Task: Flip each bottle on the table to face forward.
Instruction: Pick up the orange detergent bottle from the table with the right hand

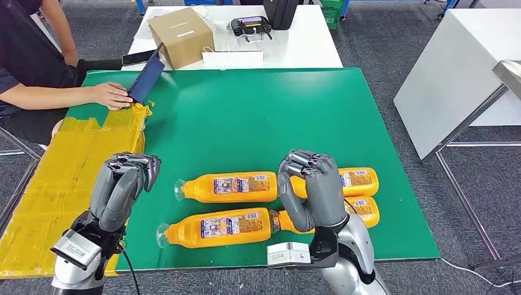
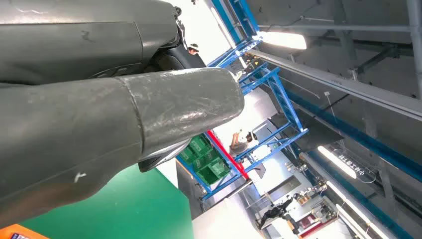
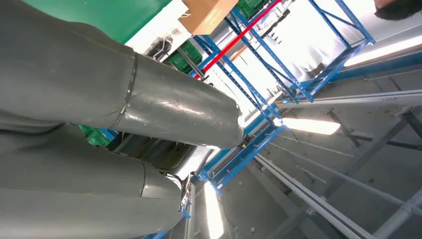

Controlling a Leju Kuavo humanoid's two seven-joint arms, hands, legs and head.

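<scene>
Several orange bottles lie on their sides on the green table point(image 1: 258, 117), near its front edge. Two lie to the left, one behind point(image 1: 230, 186) and one in front point(image 1: 218, 226), caps pointing left. Two more, one behind point(image 1: 359, 178) and one in front point(image 1: 365, 209), lie to the right, partly hidden by my right hand point(image 1: 310, 190). That hand is raised above them with fingers curled in, holding nothing. My left hand point(image 1: 123, 184) is raised over the table's left edge, fingers curled, holding nothing. Its thick thumb point(image 2: 149, 114) looms large in the left wrist view.
A person at the far left rests a hand point(image 1: 110, 95) on a dark flat board point(image 1: 145, 80) propped on the table. Yellow tape point(image 1: 74, 160) covers the left side. A cardboard box point(image 1: 181, 37) and devices sit on a white table point(image 1: 295, 43) behind.
</scene>
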